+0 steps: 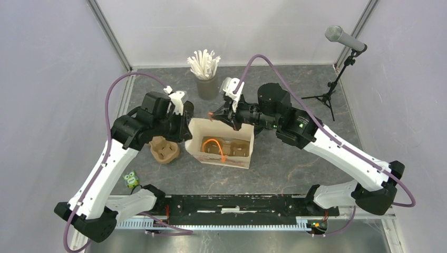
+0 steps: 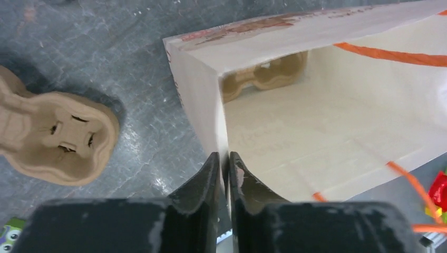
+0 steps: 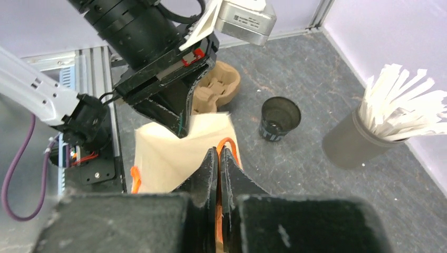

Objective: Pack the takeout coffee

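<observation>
Pinching bag [image 3: 163, 158] handle, right hand [image 3: 219, 154] — black cup [image 3: 280, 118] standing apart

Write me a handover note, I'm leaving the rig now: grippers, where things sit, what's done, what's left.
Left gripper: shut on the left wall of the paper bag.
Right gripper: shut on its far orange handle.
In the bag: one pulp carrier, no cups visible.
One lidless black cup stands on the table near the bag; a second carrier lies left of the bag.
Done: carrier bagged. Left: cup into the bag.
</observation>
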